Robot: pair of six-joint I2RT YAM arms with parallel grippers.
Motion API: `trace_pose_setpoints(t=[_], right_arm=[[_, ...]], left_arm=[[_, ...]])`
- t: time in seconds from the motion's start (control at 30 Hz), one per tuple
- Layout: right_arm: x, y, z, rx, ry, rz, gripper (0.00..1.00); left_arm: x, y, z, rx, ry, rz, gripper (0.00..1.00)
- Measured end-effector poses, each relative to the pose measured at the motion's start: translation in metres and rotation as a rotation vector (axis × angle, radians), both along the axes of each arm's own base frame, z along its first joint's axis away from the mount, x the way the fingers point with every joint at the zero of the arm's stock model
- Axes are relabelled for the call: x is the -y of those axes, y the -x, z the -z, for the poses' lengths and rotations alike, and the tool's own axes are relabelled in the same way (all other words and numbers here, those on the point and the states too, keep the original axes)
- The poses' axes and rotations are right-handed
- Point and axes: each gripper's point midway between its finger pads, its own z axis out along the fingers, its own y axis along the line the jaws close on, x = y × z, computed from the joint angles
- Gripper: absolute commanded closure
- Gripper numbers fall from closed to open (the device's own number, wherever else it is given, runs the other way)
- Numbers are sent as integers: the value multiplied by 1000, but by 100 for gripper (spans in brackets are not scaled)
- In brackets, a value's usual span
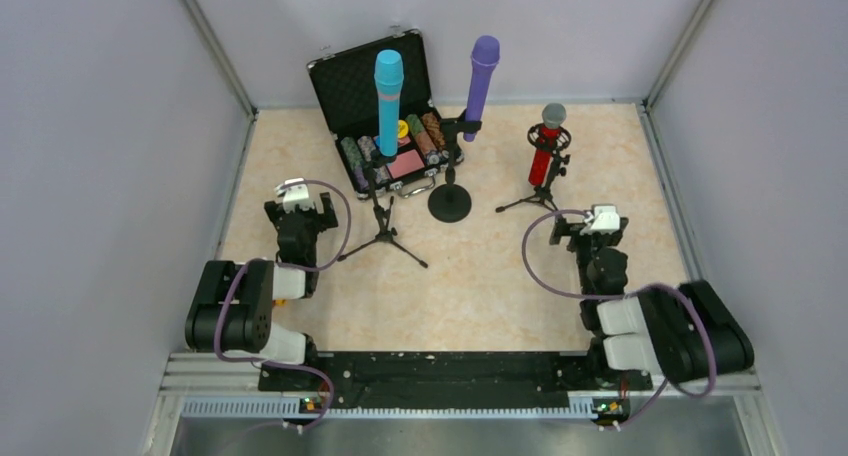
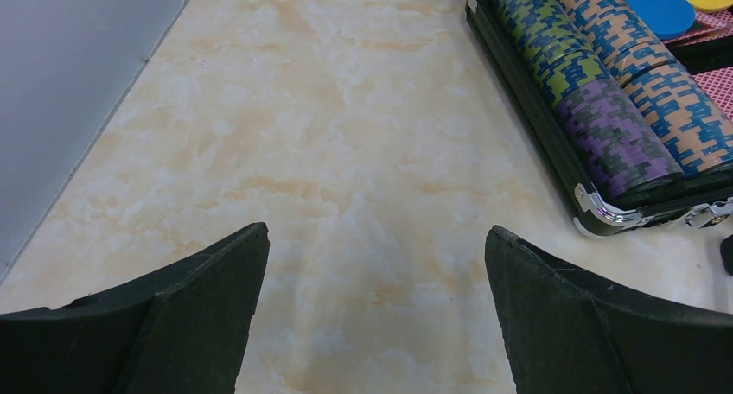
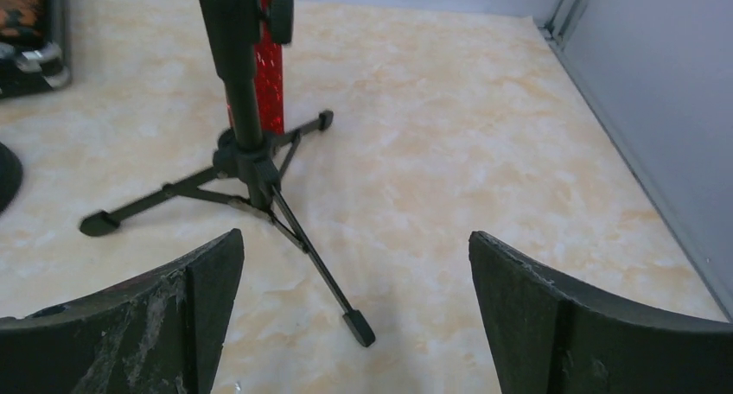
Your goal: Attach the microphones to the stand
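Note:
Three microphones stand upright in stands. The light blue microphone [image 1: 388,101] sits in a black tripod stand [image 1: 382,234] at centre left. The purple microphone [image 1: 481,86] sits in a round-base stand [image 1: 450,202]. The glittery red microphone [image 1: 545,146] with a silver mesh head sits in a small tripod stand [image 1: 528,198]; its red body [image 3: 269,57] and tripod [image 3: 246,165] show in the right wrist view. My left gripper [image 1: 296,198] [image 2: 376,238] is open and empty over bare table. My right gripper [image 1: 600,224] [image 3: 356,243] is open and empty, just short of the red microphone's tripod.
An open black case [image 1: 372,81] with rows of poker chips [image 2: 605,92] stands at the back behind the blue microphone. Grey walls [image 1: 100,126] close in the marble-patterned table [image 1: 480,276] on three sides.

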Motion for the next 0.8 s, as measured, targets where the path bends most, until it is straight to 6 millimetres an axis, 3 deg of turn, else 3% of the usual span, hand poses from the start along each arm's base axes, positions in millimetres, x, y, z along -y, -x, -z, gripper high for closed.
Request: trace_pose_setpoints(t=[0.07, 0.17, 0.4, 0.8], right_arm=[[3, -4, 14, -27, 22, 14, 1], [11, -1, 51, -143, 59, 55, 1], [24, -8, 24, -44, 31, 143, 1], [37, -14, 20, -36, -2, 231, 1]], left_arm=[[0, 0, 0, 0, 0, 0, 1], [0, 0, 0, 0, 0, 0, 1], [0, 0, 0, 0, 0, 0, 1], [0, 0, 0, 0, 0, 0, 1]])
